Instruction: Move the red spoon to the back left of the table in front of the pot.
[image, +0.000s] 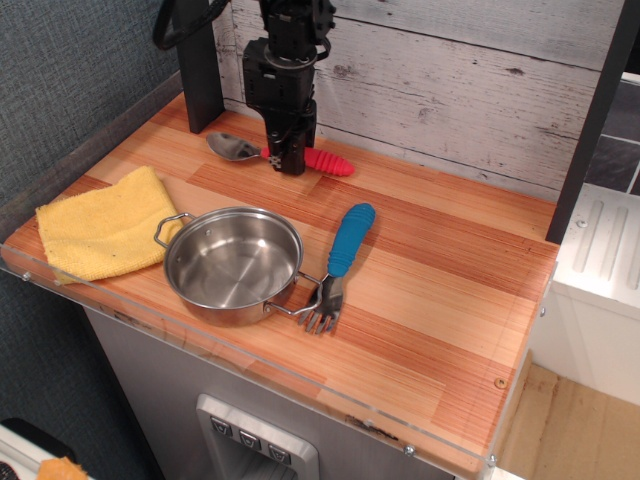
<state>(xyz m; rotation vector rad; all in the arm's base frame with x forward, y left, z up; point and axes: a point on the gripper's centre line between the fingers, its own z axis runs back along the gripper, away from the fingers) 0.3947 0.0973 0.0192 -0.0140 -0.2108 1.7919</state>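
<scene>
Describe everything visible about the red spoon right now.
The red spoon has a shiny metal bowl pointing left and a thick, ribbed red handle pointing right. It lies roughly level along the back left of the table, near the white plank wall and behind the pot, apart from it. The black gripper comes down from above over the junction of bowl and handle, hiding that middle part. Whether the spoon rests on the wood or is just above it is unclear.
</scene>
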